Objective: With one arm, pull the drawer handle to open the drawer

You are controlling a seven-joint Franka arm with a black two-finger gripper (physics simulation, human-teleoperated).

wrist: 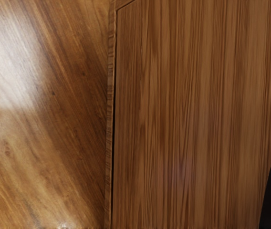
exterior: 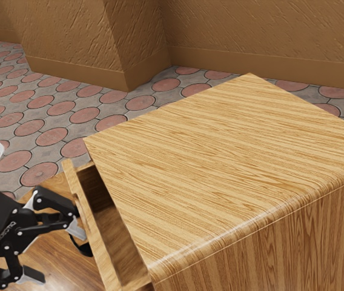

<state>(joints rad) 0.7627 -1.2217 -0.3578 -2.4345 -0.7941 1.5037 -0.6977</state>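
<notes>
Partly open drawer (exterior: 116, 251), gripper (exterior: 78, 223) at its front

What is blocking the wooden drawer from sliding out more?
Nothing I can see. The black two-finger gripper is right at the light wooden drawer, which sits partly out of the wooden cabinet, with bare wood surface ahead.

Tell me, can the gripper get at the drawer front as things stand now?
Probably yes. The gripper sits close to the outer side of the drawer front, and nothing shows between them in the exterior view. That front stands partly pulled out from the cabinet, so the way looks free.
</notes>
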